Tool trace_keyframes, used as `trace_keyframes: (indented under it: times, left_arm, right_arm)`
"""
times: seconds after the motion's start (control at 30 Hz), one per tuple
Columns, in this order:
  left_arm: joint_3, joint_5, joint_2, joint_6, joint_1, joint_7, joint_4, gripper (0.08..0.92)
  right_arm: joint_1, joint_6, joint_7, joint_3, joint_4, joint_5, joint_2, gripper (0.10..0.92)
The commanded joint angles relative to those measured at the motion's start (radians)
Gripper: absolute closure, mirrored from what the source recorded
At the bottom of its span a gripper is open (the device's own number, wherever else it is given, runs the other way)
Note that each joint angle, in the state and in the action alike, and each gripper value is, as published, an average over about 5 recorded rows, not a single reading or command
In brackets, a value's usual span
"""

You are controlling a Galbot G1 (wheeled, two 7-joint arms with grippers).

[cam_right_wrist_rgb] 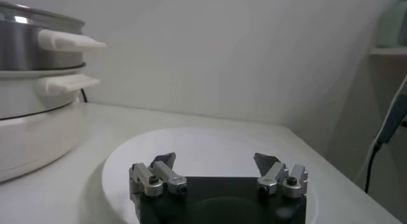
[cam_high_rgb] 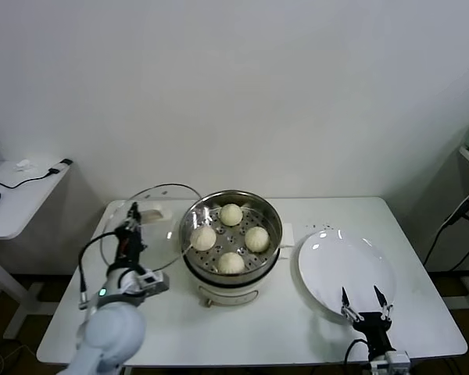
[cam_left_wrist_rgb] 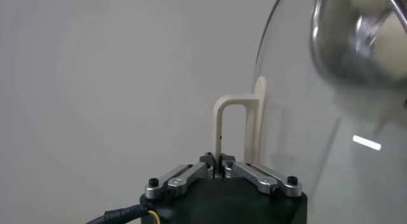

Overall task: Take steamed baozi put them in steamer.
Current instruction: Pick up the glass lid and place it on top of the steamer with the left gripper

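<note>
White tabletop (cam_high_rgb: 281, 328) carries everything but the lid. Steamer (cam_high_rgb: 231, 205), shiny steel basket on a white pot base, sits near the middle of the tabletop, a bit toward the back edge; right wrist view shows its side with two white handles (cam_right_wrist_rgb: 38, 85). White plate (cam_high_rgb: 328, 273) lies flat just beside the steamer toward the right edge, nothing on it. Glass lid (cam_high_rgb: 164, 226) is held up above the tabletop between the steamer and the left edge, near the back-left corner, its rim close against the steamer; its white handle (cam_left_wrist_rgb: 236, 126) stands up from it. Four buns (cam_high_rgb: 231, 214) are inside the steamer basket, on the perforated floor, spaced in a ring, apart from each other. Left claw (cam_high_rgb: 132, 215) is over the lid at the left side, fingers closed tight on the lid's handle, seen clamped in the left wrist view (cam_left_wrist_rgb: 218, 163). Right claw (cam_high_rgb: 362, 299) sits at the front edge of the plate near the front-right corner, fingers spread wide, holding nothing.
</note>
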Motion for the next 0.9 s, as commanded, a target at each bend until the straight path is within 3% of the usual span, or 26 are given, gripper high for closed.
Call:
trace_keyframes:
  times: [0.03,0.5,0.9]
  left_arm:
    - [0.366,0.244,-0.173,0.175,-0.163,0.115,0.039,0.860]
    - [0.451,0.338,-0.309,0.170,-0.224,0.117,0.172,0.860]
    - [0.430,0.451,-0.328,0.158,-0.229,0.119,0.275,0.860]
  right_arm:
    - [0.001,0.016,-0.001,0.001,-0.017,-0.021,0.007,0.203]
    - [-0.006,0.035,-0.001,0.015,-0.027,-0.026,0.016,0.203]
    - [-0.011,0.050,0.009,0.023,-0.032,-0.029,0.020,0.203]
